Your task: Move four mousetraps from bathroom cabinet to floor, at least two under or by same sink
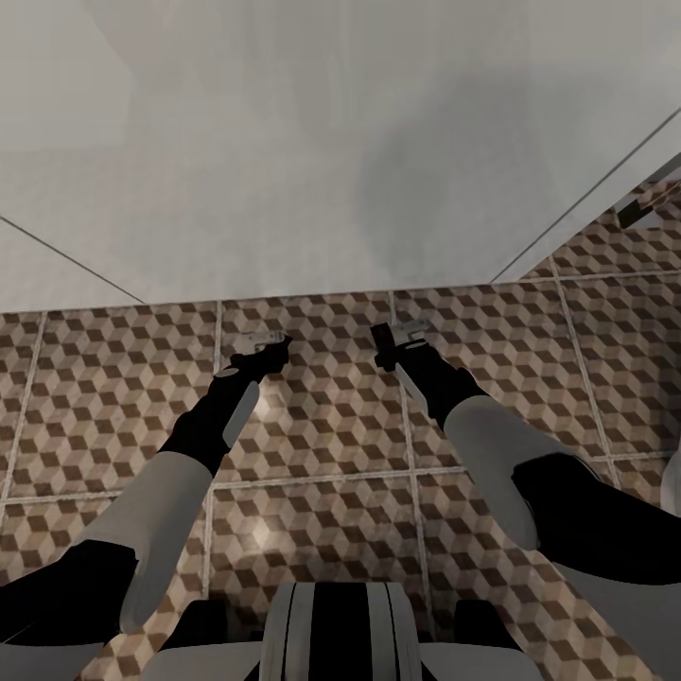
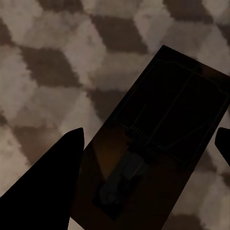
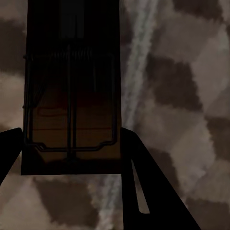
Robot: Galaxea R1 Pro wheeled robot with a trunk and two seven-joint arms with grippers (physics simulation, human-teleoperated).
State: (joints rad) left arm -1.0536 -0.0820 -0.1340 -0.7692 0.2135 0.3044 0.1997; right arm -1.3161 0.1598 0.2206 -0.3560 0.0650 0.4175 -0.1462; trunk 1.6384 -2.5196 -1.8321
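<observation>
My left gripper (image 1: 257, 345) hangs low over the cube-patterned bathroom floor (image 1: 322, 445). It is open, and a brown mousetrap (image 2: 163, 139) with dark wire parts lies askew on the tiles between its spread fingertips (image 2: 52, 187), with a small gap at each side. My right gripper (image 1: 397, 342) is a little to the right, shut on a second mousetrap (image 3: 72, 110) (image 1: 382, 346). Its two fingers (image 3: 143, 191) press that board's long edges and hold it above a grout line. The cabinet and the sink are out of view.
A tall white surface (image 1: 312, 161) rises straight ahead, meeting the floor just beyond both grippers. More patterned tiles (image 1: 615, 255) run off to the right past its corner, with a small dark object (image 1: 632, 213) far back. A white edge (image 1: 673, 482) shows at the right.
</observation>
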